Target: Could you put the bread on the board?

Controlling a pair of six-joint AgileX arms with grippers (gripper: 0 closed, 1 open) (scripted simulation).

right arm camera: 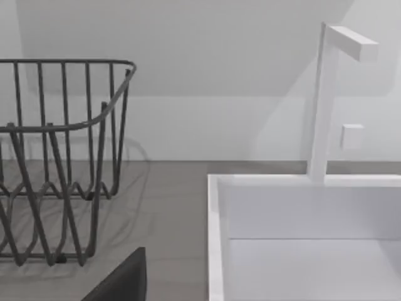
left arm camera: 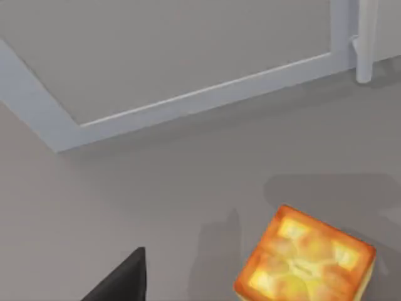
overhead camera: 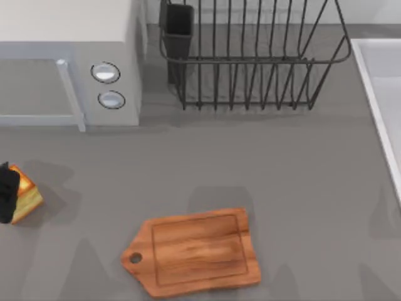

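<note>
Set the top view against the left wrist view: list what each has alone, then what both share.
Top view alone: the board, the wire rack, the microwave's knobs and the sink's edge. Left wrist view alone: the left corner of the microwave's door. Both: one dark finger of the left gripper, the bread, the microwave's door and handle, the grey table.

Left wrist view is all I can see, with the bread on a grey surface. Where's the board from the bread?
Observer: In the top view the board lies right of the bread, apart from it and lower in the picture.
Operator: Anything on it?
Observer: Nothing. Its handle end points left, toward the bread's side.
Operator: And my left gripper?
Observer: The left gripper is at the far left of the table, right beside the bread.
</note>
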